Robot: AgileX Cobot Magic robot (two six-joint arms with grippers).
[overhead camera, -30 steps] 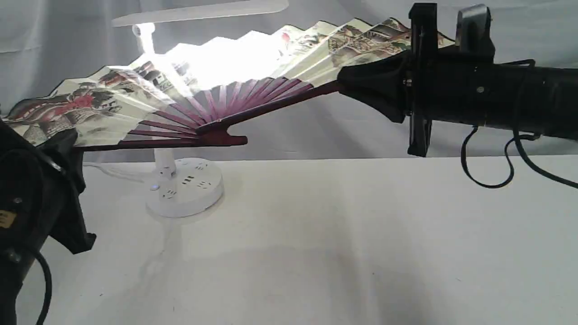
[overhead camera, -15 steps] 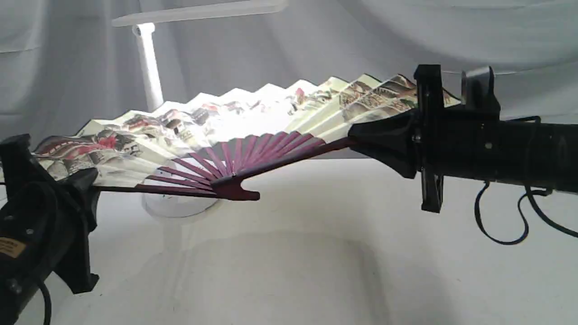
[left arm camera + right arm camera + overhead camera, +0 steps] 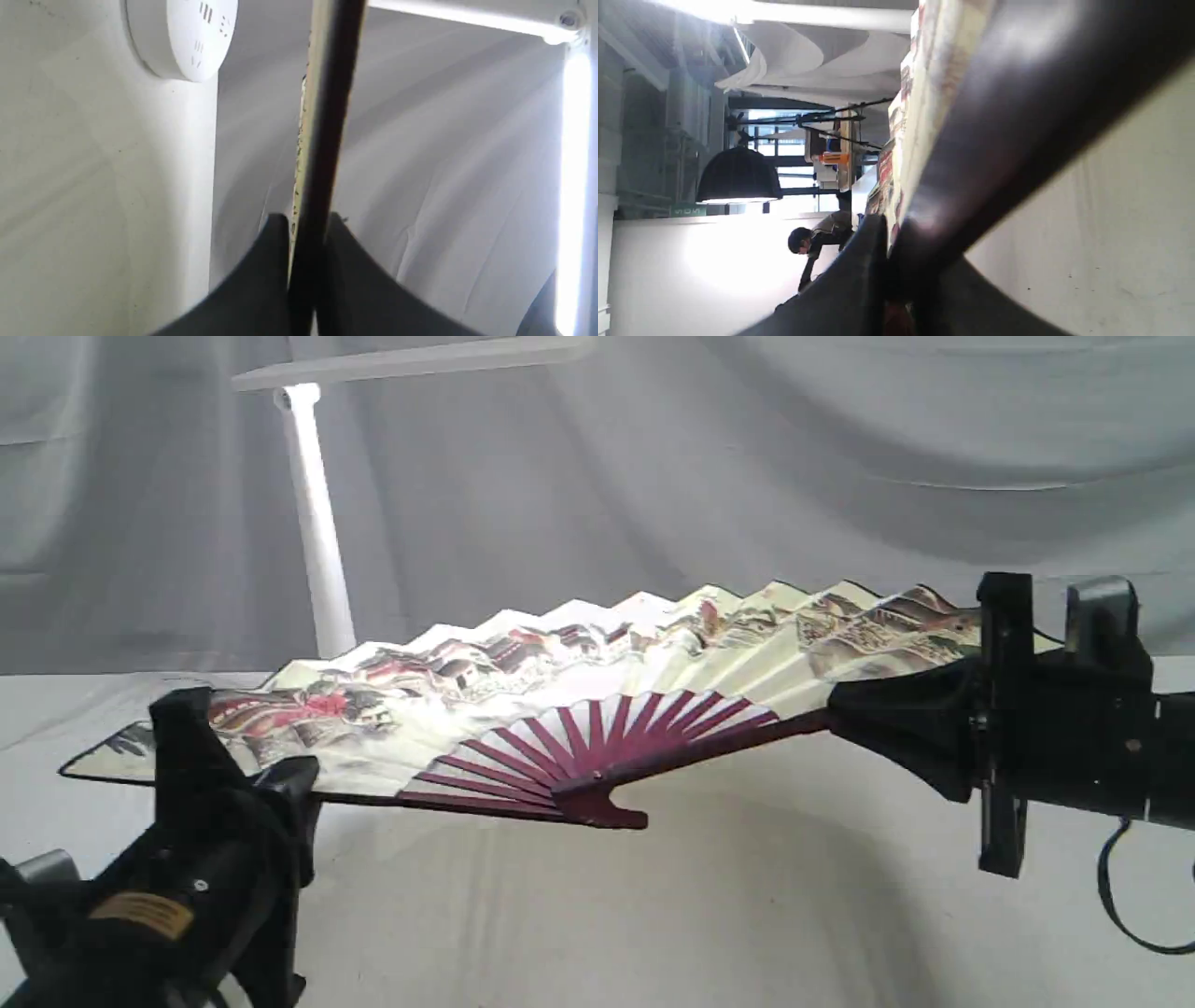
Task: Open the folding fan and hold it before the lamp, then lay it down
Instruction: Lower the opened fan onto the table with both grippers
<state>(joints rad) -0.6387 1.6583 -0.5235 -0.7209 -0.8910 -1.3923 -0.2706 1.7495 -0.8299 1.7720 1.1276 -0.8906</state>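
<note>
**Open fan held low between two claws**

The left arm rises from the lower left corner of the exterior view. Its left gripper (image 3: 238,756) points nearly level at the fan (image 3: 560,681). In the left wrist view this gripper (image 3: 303,224) has both fingers pressed onto the fan's dark outer rib (image 3: 327,116), pinching it.

The fan is spread wide and lies almost flat, painted face up, low over the table (image 3: 653,915). Its right side is a little higher. Whether its left tip touches the table cannot be told.

The lamp (image 3: 317,551) stands behind the fan. Its stem rises above the pleats, and the fan hides its base there.

The right arm reaches in level from the right edge. The right gripper (image 3: 836,709) is clamped on the other outer rib, at the paper's lower edge.
</note>
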